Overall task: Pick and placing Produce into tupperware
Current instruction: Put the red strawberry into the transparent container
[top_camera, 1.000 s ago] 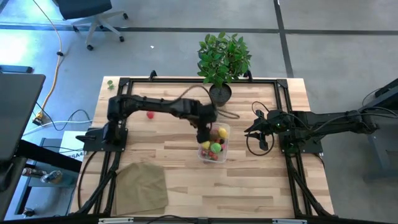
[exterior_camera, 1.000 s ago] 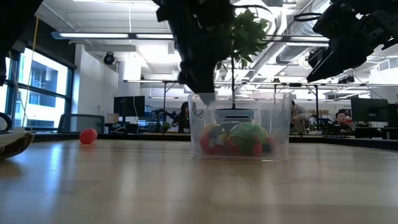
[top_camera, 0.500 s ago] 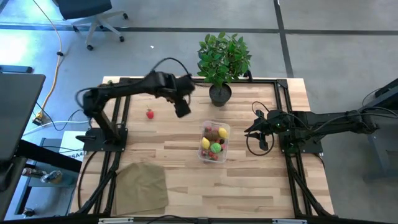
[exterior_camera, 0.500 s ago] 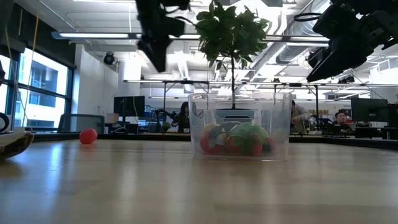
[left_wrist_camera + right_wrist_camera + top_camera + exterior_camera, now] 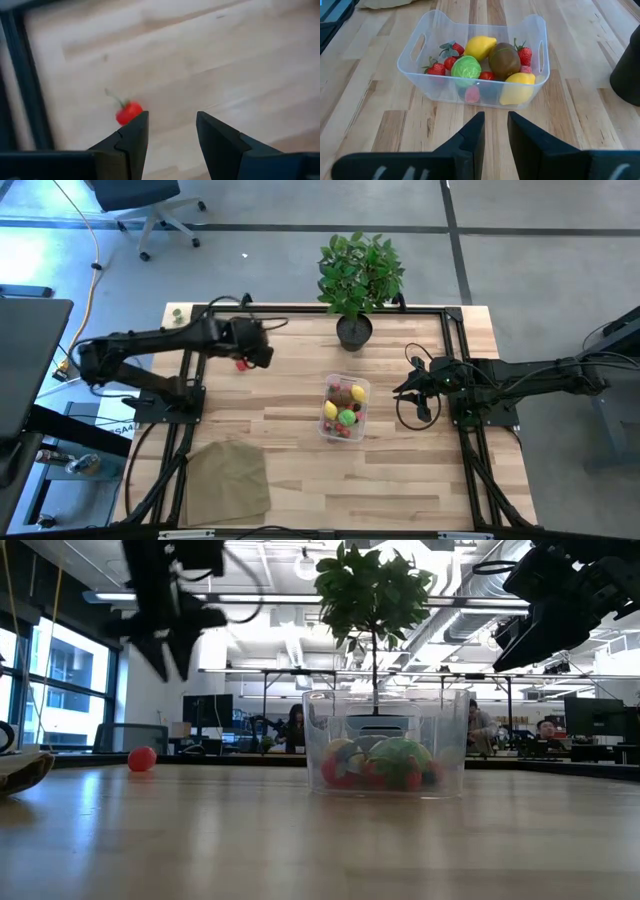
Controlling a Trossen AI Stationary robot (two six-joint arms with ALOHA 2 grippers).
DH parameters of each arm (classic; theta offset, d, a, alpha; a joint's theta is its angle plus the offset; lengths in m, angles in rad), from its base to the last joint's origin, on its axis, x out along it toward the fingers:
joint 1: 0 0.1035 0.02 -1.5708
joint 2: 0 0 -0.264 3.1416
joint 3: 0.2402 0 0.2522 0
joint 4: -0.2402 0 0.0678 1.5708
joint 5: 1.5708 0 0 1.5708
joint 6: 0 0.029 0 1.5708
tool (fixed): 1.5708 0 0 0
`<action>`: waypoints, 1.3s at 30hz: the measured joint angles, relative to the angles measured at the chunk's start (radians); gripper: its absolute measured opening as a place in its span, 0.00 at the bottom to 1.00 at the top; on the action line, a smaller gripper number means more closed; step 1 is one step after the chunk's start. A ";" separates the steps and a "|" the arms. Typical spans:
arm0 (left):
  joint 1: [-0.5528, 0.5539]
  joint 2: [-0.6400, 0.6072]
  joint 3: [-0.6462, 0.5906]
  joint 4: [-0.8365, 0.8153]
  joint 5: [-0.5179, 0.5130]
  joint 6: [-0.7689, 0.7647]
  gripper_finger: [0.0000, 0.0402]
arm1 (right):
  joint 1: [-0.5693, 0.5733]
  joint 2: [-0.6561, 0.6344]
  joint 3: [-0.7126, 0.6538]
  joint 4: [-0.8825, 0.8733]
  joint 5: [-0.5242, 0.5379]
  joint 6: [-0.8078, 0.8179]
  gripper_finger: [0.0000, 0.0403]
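The clear tupperware (image 5: 345, 408) (image 5: 385, 755) (image 5: 475, 65) stands mid-table on its base. It holds produce: two lemons, a brown kiwi, a green leafy ball and red strawberries. One red piece with a stem (image 5: 241, 364) (image 5: 141, 759) (image 5: 128, 112) lies alone on the wood toward the far left. My left gripper (image 5: 256, 352) (image 5: 165, 655) (image 5: 172, 125) hangs open in the air above that piece, just to its right. My right gripper (image 5: 405, 392) (image 5: 496, 125) waits right of the tupperware, pointing at it, its fingers a narrow gap apart.
A potted plant (image 5: 358, 275) stands at the far edge behind the tupperware. A tan cloth (image 5: 228, 480) (image 5: 20, 770) lies at the near left corner. A black cable loop (image 5: 412, 410) lies by my right gripper. Bare wood lies between the red piece and the tupperware.
My left gripper has risen from the tupperware's left rim and swung toward the table's left and far side. It now hangs over the lone red piece. The tupperware, its contents and my right arm have stayed put.
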State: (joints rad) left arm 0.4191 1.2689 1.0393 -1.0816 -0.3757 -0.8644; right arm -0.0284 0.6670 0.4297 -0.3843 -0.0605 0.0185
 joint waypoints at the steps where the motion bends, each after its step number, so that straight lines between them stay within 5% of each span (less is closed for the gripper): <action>1: 0.000 -0.026 -0.046 0.025 0.006 -0.080 0.38 | 0.000 0.000 0.000 0.000 0.000 0.000 0.18; 7: 0.000 -0.072 -0.218 0.074 0.073 -0.423 0.38 | 0.000 0.000 0.000 0.000 0.000 0.000 0.18; 21: 0.001 -0.060 -0.367 0.177 -0.001 -0.695 0.38 | 0.000 0.000 0.000 0.000 0.000 0.000 0.18; 26: 0.029 -0.060 -0.396 0.218 -0.025 -0.692 0.38 | 0.000 0.000 0.000 0.000 0.000 0.000 0.18; 39: 0.246 0.006 -0.409 0.406 0.157 -0.348 0.38 | 0.000 0.000 0.000 0.000 0.000 0.000 0.18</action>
State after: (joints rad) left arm 0.6650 1.2753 0.6307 -0.6759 -0.2182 -1.2128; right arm -0.0284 0.6670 0.4297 -0.3843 -0.0605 0.0185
